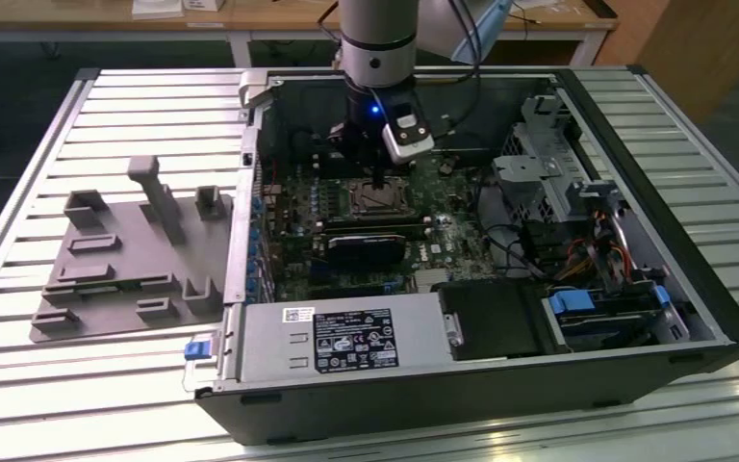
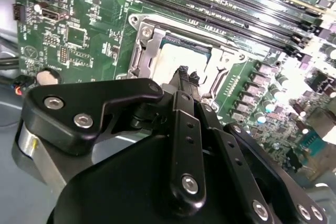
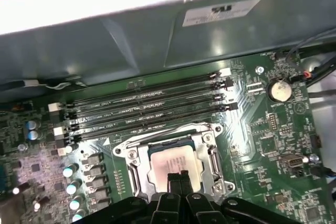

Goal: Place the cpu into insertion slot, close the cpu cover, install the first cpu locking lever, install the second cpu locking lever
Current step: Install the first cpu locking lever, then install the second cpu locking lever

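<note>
Memory slots (image 3: 147, 108) flank the insertion slot (image 3: 173, 166); above stands open.

The exterior view looks down from high and well back over the open case (image 1: 472, 241). Both wrist views sit close above the board (image 3: 273, 145), sharing the socket (image 2: 178, 56).

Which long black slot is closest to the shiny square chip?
The memory slot bordering the cpu cover in the first wrist view; the other three lie farther from the cpu, toward the case wall.
</note>
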Robot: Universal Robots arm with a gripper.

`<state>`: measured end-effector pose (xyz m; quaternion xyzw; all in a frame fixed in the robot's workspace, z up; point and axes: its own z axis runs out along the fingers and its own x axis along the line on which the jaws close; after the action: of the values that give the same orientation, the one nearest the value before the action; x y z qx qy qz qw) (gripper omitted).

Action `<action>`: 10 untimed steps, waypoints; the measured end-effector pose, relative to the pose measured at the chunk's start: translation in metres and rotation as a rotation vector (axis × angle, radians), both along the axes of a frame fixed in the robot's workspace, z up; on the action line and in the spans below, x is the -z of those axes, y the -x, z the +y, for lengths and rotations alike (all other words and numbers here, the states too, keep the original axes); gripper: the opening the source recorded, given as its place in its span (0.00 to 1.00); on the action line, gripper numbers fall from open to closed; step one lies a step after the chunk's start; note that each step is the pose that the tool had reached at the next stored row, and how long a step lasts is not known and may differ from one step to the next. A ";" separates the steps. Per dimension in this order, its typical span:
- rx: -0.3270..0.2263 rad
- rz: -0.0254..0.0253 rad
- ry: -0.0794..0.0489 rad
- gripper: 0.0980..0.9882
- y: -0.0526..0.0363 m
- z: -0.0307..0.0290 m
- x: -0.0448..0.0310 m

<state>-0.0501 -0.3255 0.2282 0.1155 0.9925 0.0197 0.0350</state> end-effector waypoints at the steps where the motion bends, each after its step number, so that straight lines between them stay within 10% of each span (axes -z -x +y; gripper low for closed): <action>1: -0.001 -0.0002 0.000 0.00 0.0000 0.0000 -0.0016; 10: -0.002 -0.0004 0.000 0.00 0.0000 0.0000 -0.0025</action>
<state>-0.0501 -0.3255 0.2307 0.1146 0.9926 0.0198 0.0351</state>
